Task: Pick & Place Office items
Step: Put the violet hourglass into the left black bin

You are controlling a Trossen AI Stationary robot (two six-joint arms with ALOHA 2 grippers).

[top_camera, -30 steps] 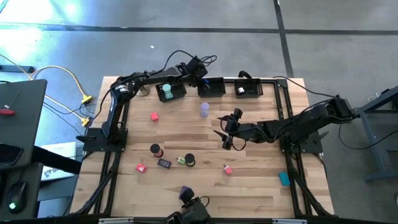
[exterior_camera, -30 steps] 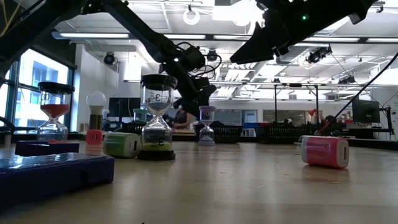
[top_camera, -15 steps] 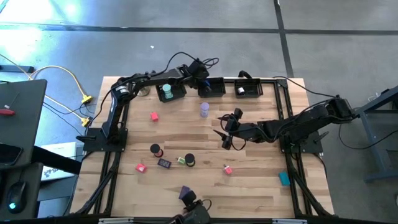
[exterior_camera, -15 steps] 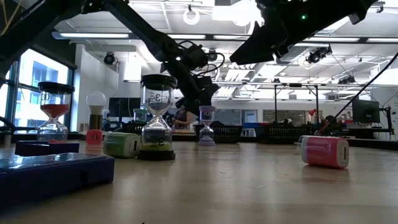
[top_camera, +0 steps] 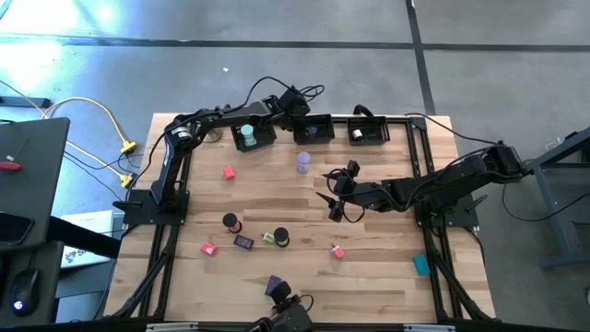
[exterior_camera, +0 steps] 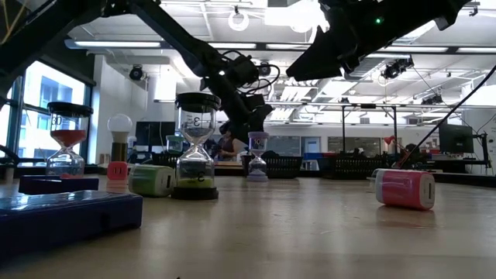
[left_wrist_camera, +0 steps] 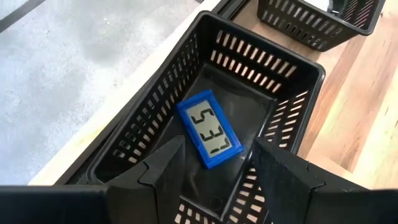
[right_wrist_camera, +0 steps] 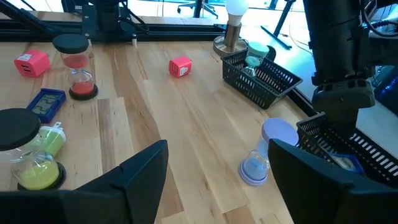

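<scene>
The left hand (left_wrist_camera: 211, 165) hung over the middle black basket (left_wrist_camera: 292, 68) at the far edge of the worktop (top_camera: 387, 267), its two dark fingers (left_wrist_camera: 165, 168) standing apart with nothing between them. Directly below the hand, on the floor of that basket, lay a small blue digital timer (left_wrist_camera: 209, 129) with its grey display facing up, free of both fingers. In the high view this hand (top_camera: 301, 109) sat just above the basket (top_camera: 313, 129), with a second basket holding a teal hourglass (top_camera: 246, 136) to one side of it and a third basket (top_camera: 368, 132) to the other. The right hand (right_wrist_camera: 217, 174) waited over the middle of the worktop, its fingers spread wide and empty. Just ahead of it, close to its fingertips, stood a lilac hourglass (right_wrist_camera: 267, 152). Farther out from this hand stood a red-sand hourglass (right_wrist_camera: 76, 65) with a black cap, a blue timer (right_wrist_camera: 46, 102) lying flat beside it, a green-sand hourglass (right_wrist_camera: 28, 152) nearer the hand, and two pink blocks (right_wrist_camera: 180, 66) beyond. From above, the right hand (top_camera: 339, 195) lay between the lilac hourglass (top_camera: 303, 162) and another pink block (top_camera: 338, 251), touching neither. A teal block (top_camera: 421, 265) rested well apart, toward the worktop's near corner on the right arm's side.
</scene>
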